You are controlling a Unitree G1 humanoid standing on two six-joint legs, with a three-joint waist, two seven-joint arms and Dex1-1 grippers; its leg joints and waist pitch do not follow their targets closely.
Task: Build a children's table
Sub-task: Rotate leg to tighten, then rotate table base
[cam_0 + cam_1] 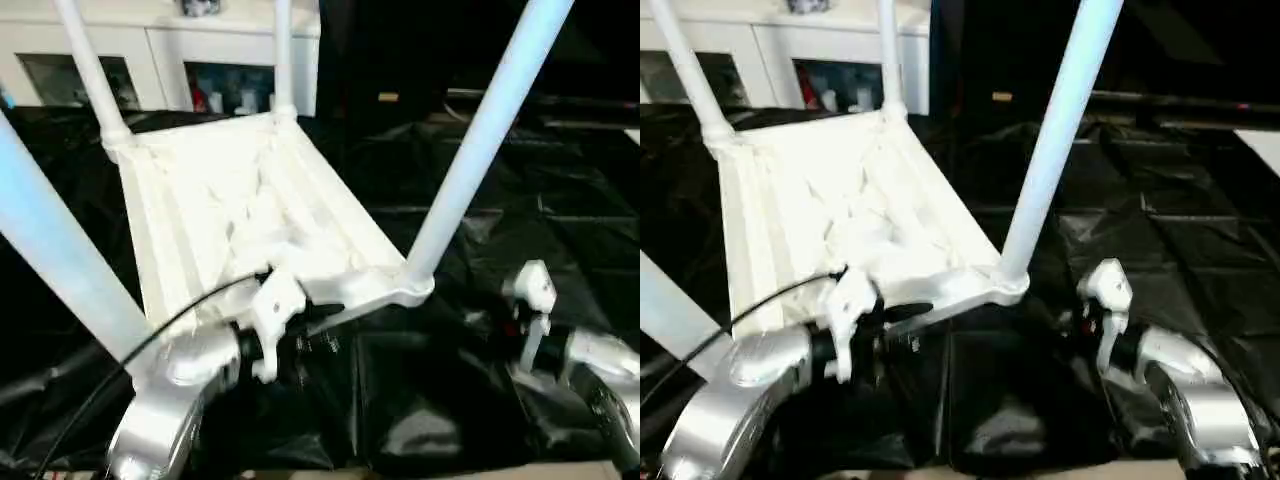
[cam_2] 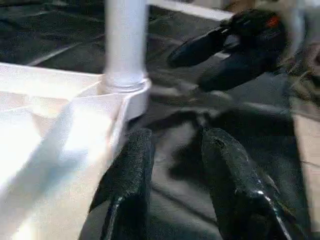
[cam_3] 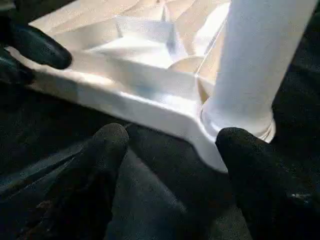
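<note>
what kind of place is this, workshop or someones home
Probably an indoor room set up for a furniture-assembly trial: black plastic sheeting covers the work surface, a white glass-fronted cabinet stands behind, and an upside-down white table rests on the sheeting.

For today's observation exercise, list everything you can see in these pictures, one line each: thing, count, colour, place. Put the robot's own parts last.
Tabletop: one, white, lying ribbed underside up on the black sheet.
Legs: four, white, standing upright in the tabletop's corner sockets.
Black sheet: one, glossy and wrinkled, spread under the tabletop.
Cabinet: one, white with glass fronts, behind the tabletop at the far edge.
Cable: one, black, running along the left forearm.
Left gripper: one, black fingers apart, empty, at the tabletop's near edge beside a corner socket.
Right gripper: one, black fingers wide apart, empty, low before the near right corner socket.
Forearms: two, silver, at the near edge.
</note>
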